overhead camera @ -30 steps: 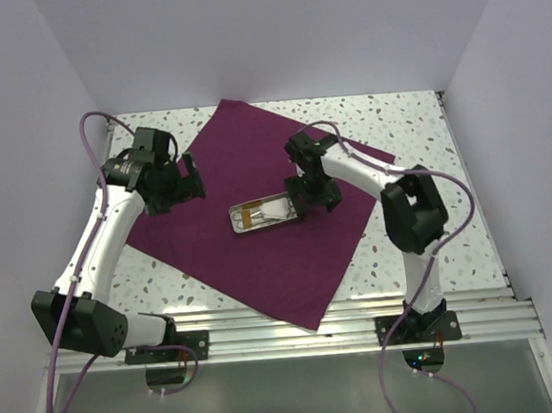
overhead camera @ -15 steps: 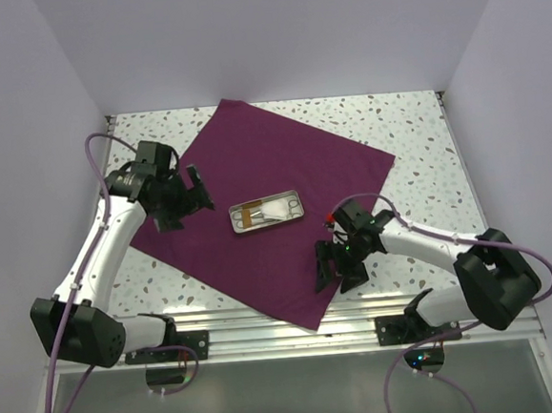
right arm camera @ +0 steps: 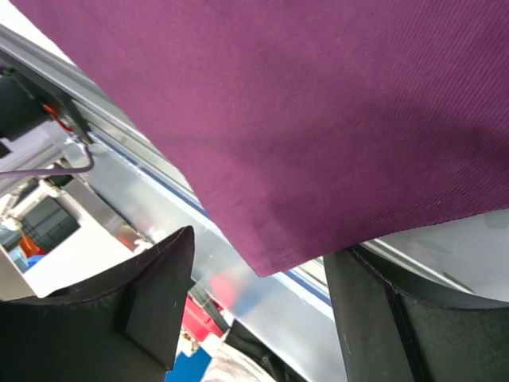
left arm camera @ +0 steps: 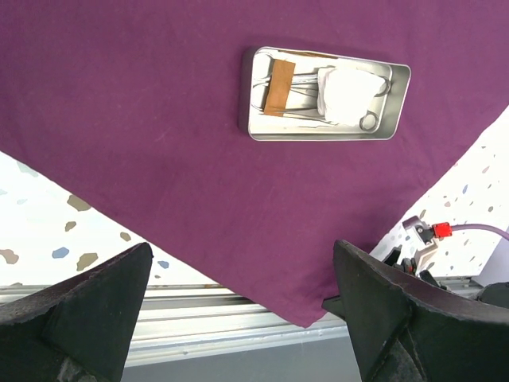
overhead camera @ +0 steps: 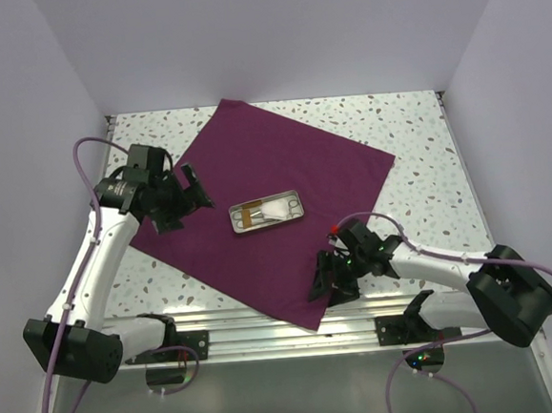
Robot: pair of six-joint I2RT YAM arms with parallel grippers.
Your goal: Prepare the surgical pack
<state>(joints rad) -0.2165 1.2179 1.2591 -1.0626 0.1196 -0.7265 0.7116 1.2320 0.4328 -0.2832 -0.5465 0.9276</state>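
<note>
Cloth [overhead camera: 253, 160] diamondwise, one corner nearward

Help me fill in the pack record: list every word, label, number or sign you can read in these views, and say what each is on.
No text can be read in any view.
Tan strip in the metal tray: no print can be made out.
Plum cloth: plain, with no label or marking.

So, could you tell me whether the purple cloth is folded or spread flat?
Spread flat: the cloth lies as one open square, tray uncovered at its centre.
</note>
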